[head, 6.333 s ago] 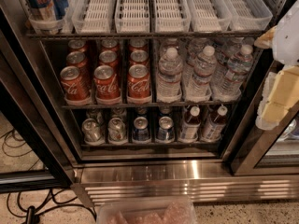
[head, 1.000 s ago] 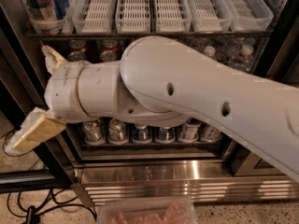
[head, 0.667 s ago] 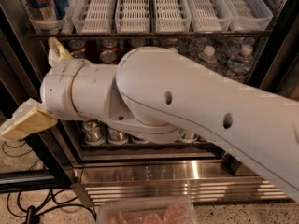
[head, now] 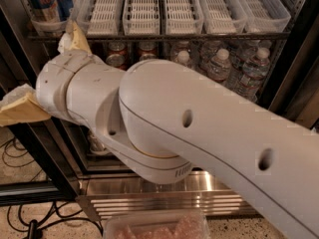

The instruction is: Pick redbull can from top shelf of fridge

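Note:
The redbull can (head: 49, 2) is blue and silver with red lettering. It stands in the leftmost tray of the top shelf (head: 199, 35), at the upper left of the camera view. The shelf carries a row of long white slotted trays (head: 183, 8). My large white arm crosses the frame from lower right to left and hides most of the fridge's middle. My gripper (head: 39, 72) is open and empty. One tan finger (head: 75, 37) points up just below the can's tray, and the other finger (head: 20, 111) points left in front of the fridge's left frame.
Red cola cans (head: 117, 54) and clear water bottles (head: 219, 63) stand on the rack below the top shelf. The black fridge frame (head: 15, 54) runs down the left side. The ribbed steel base (head: 164, 200) is below, with cables (head: 20, 158) on the floor at left.
My arm has risen and moved nearer the camera. The upper finger has climbed to just under the redbull can's tray. The gripper stays open.

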